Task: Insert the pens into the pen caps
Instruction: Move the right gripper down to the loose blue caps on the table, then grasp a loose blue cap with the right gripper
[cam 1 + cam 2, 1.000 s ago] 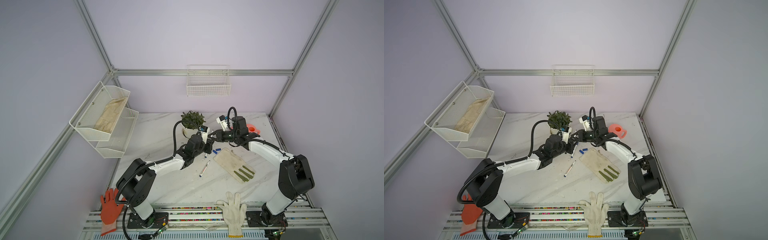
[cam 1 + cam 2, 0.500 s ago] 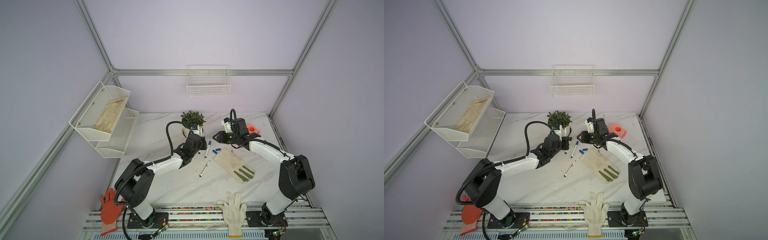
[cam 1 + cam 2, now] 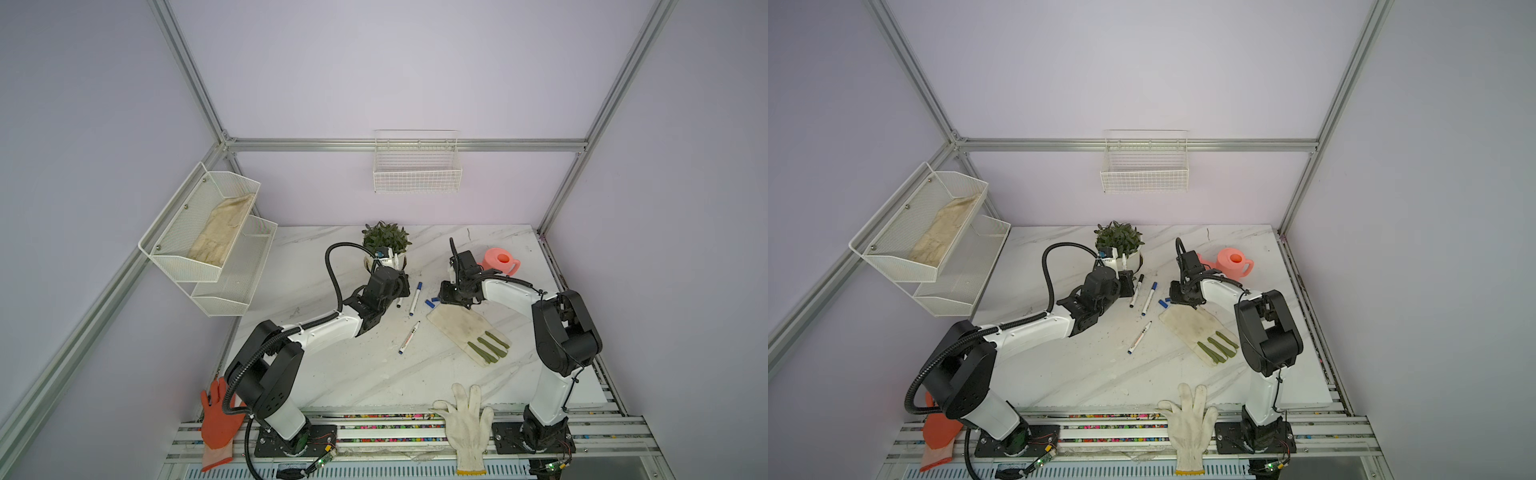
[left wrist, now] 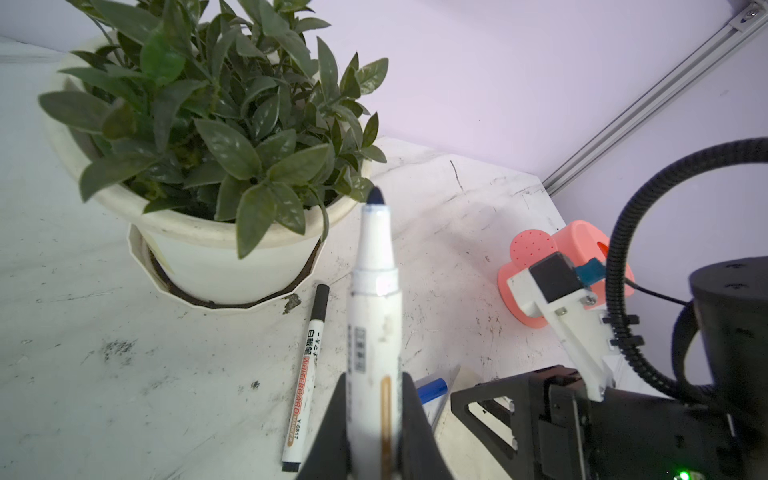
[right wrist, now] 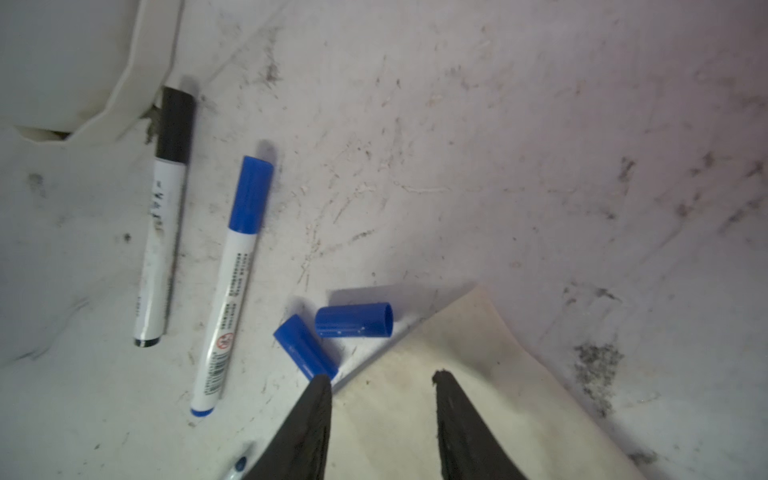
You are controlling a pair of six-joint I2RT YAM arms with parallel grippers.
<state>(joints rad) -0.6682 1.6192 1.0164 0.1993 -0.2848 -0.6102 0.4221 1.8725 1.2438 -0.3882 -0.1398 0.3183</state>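
My left gripper (image 4: pixel 374 415) is shut on an uncapped white pen (image 4: pixel 374 311) whose dark blue tip points up beside the plant; in a top view this gripper (image 3: pixel 1125 277) stands by the pot. My right gripper (image 5: pixel 382 380) is open and empty above the glove's corner, beside two loose blue pen caps (image 5: pixel 353 320) (image 5: pixel 305 347). One fingertip (image 5: pixel 320 386) is close to the nearer cap. A black-capped pen (image 5: pixel 164 232) and a blue-capped pen (image 5: pixel 235 282) lie side by side. Nearer the front, another uncapped pen (image 3: pixel 409 337) lies alone. Both top views show the caps (image 3: pixel 1163 303).
A potted plant (image 3: pixel 386 245) stands behind the left gripper and a pink watering can (image 3: pixel 500 262) behind the right arm. A dirty work glove (image 3: pixel 465 332) lies under the right gripper. A white glove (image 3: pixel 467 419) and an orange glove (image 3: pixel 218 419) hang at the front edge.
The two grippers have drawn apart. The right one has opened and dropped lower over the glove's corner; the blue-capped pen now lies on the table. The left has pulled back toward the plant with its pen.
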